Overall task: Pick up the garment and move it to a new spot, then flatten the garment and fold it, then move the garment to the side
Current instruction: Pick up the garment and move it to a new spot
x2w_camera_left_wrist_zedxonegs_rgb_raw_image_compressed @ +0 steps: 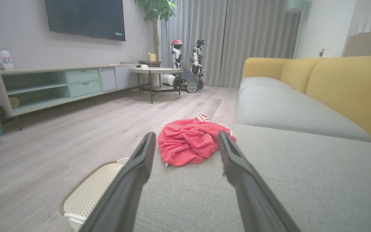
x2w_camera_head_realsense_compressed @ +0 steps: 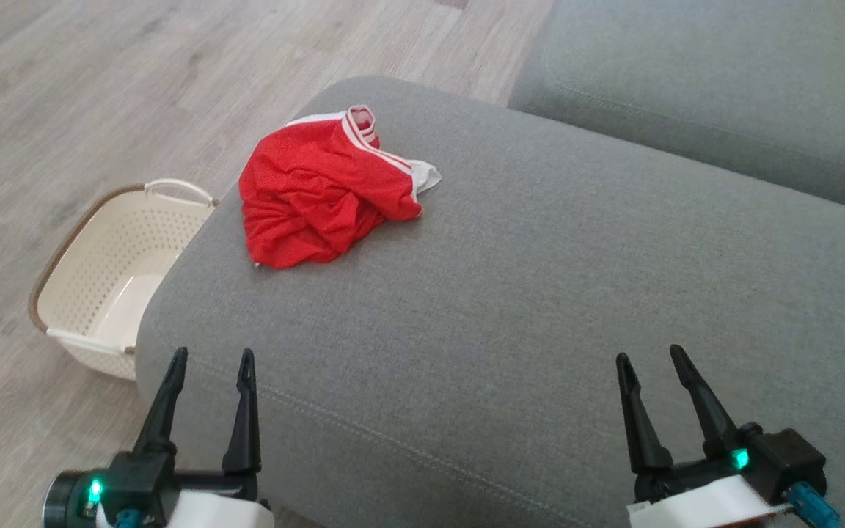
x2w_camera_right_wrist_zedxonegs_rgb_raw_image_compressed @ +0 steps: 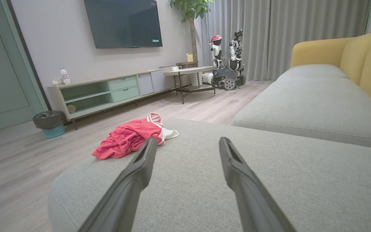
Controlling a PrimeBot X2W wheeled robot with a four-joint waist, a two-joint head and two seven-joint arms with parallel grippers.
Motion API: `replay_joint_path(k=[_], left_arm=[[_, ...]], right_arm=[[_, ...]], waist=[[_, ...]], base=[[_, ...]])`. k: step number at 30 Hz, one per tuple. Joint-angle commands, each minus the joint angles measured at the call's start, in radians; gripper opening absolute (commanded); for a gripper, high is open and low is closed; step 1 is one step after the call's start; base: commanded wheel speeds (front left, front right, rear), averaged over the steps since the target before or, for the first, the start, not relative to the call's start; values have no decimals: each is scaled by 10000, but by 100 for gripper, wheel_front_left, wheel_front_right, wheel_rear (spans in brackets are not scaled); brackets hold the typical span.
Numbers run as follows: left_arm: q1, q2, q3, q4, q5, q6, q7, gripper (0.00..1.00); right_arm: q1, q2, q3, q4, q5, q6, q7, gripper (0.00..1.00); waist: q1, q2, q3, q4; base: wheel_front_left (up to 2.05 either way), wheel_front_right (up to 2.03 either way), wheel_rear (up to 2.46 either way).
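Left end effector (x2w_camera_head_realsense_compressed: 213,357) spread, red garment (x2w_camera_head_realsense_compressed: 305,205) crumpled

Red garment (x2w_camera_left_wrist_zedxonegs_rgb_raw_image_compressed: 185,146) crumpled on grey cushion (x2w_camera_left_wrist_zedxonegs_rgb_raw_image_compressed: 301,180) beyond wide-spread left gripper (x2w_camera_left_wrist_zedxonegs_rgb_raw_image_compressed: 186,134) (white basket (x2w_camera_left_wrist_zedxonegs_rgb_raw_image_compressed: 89,193) beside).

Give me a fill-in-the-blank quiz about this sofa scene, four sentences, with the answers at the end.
1. The crumpled garment lying on the grey cushion is mostly ____ in colour.
2. The white basket stands on the ____ beside that cushion.
3. The left pincer and the right pincer both have their jaws ____.
4. The sofa's backrest is coloured ____.
Missing words: red; floor; open; yellow.
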Motion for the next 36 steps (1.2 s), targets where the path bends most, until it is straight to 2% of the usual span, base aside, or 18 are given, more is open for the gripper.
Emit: replay_joint_path(k=[1,7,11,17,23,30,36], left_arm=[[-342,-81,357,-422,55,77,-51,100],[-376,-81,477,-501,0,120,-51,100],[-814,-13,559,-536,65,-33,-51,100],[-2718,197,786,-741,17,-449,-51,100],[-4660,485,1013,302,-5,-789,-51,100],[-7824,799,1083,4319,-868,-1452,-7,100],[-10539,1304,985,7498,-1368,-1620,1215,100]], right_arm=[[-368,-27,264,-296,35,62,-111,100],[-557,-27,361,-236,51,62,-111,100],[-509,-26,289,-243,4,62,-111,100],[-814,-197,106,-416,-413,62,-111,100],[-1213,-632,118,-490,-585,62,-111,100],[-1946,-1302,176,-630,-762,62,-111,100],[-2592,-1719,251,-868,-814,62,-111,100]], waist=[[0,0,102,83],[0,0,266,210],[0,0,391,271],[0,0,1536,-83],[0,0,2601,-535],[0,0,4033,-1120],[0,0,5042,-1523]], base=[[0,0,0],[0,0,0],[0,0,0],[0,0,0],[0,0,0],[0,0,0],[0,0,0]])
